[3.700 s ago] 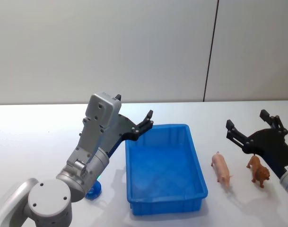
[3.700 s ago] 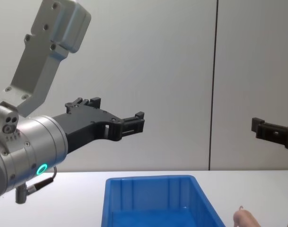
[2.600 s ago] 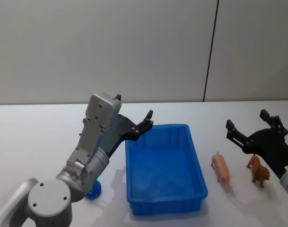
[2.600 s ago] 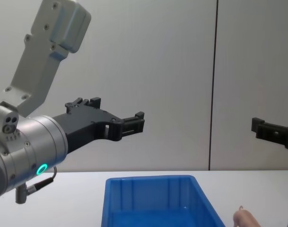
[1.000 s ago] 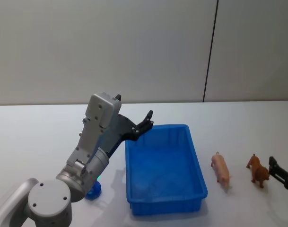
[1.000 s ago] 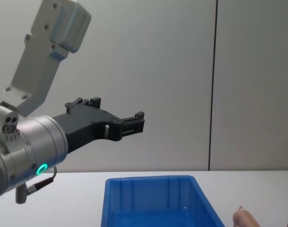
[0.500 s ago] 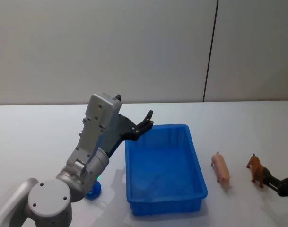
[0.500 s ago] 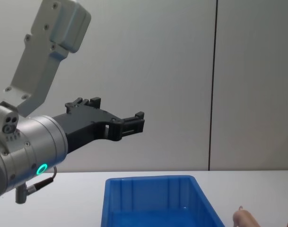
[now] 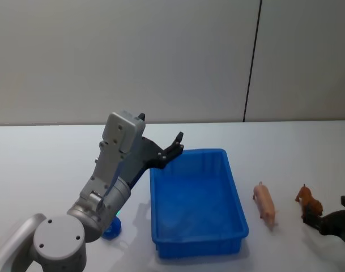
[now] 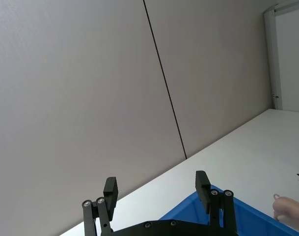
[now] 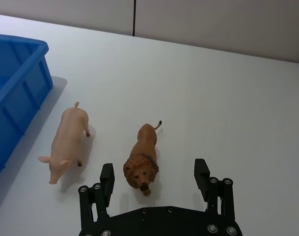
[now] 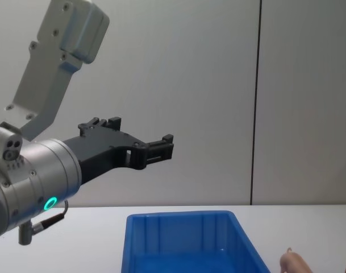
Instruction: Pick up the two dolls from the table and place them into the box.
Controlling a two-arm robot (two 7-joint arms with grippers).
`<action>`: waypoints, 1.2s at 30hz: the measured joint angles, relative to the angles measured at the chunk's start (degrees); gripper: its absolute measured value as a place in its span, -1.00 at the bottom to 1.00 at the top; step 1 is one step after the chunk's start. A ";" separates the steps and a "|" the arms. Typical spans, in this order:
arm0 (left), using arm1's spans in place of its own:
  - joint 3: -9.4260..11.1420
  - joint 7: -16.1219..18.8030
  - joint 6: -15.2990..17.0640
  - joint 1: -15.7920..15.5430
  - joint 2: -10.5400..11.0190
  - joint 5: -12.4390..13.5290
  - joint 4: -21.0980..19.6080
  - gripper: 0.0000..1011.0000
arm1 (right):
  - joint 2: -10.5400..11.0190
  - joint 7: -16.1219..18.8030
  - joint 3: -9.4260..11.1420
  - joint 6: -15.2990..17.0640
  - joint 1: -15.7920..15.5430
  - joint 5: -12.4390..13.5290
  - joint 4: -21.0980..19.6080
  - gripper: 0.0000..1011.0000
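Down at the front right of the table (image 11: 228, 88), my right gripper (image 11: 154, 168) sits low, jaws spread wide, holding nothing. Lion (image 11: 144, 152) stands on the tabletop facing me, head lined up with the gap between the jaws. No contact that I can see.

Pig (image 11: 68, 145) stands just beside the lion, on the side nearer the box (image 9: 189, 152), not touching either one.

Box is mid-table and its floor looks bare from the head view.

Left gripper (image 10: 156, 182) hangs raised over the box's far-left corner, jaws also spread, nothing between them. Reads as parked. A green ring light (image 12: 50, 203) is lit on that arm.

Status, my read: zero of two done. Both dolls on the table, neither gripped. The lion pick looks like the step in hand, at the approach stage. Remaining: close on the lion, carry it to the box, release, then the same for the pig.

Markings: no brand, label or readable text on the dolls, the box or my arms. Behind is a plain wall with one dark vertical seam (image 9: 251, 62).
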 joint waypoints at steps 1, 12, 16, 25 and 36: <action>0.00 0.00 0.00 0.00 0.00 0.00 0.00 0.98 | -0.29 0.38 -0.17 0.17 0.55 -0.33 0.79 0.98; 0.00 0.00 0.00 0.00 0.00 0.00 0.00 0.98 | -2.94 2.51 -1.40 1.00 5.08 -2.85 6.87 0.98; 0.00 0.00 0.00 0.00 0.00 0.00 0.00 0.98 | -3.69 2.90 -1.72 1.14 6.35 -3.56 8.73 0.98; 0.00 0.00 0.00 0.00 0.00 0.00 0.00 0.98 | -4.80 3.46 -2.20 1.39 8.21 -4.58 11.35 0.88; 0.00 0.00 0.00 0.00 0.00 0.00 0.00 0.98 | -5.40 3.75 -2.45 1.50 9.23 -5.13 12.83 0.28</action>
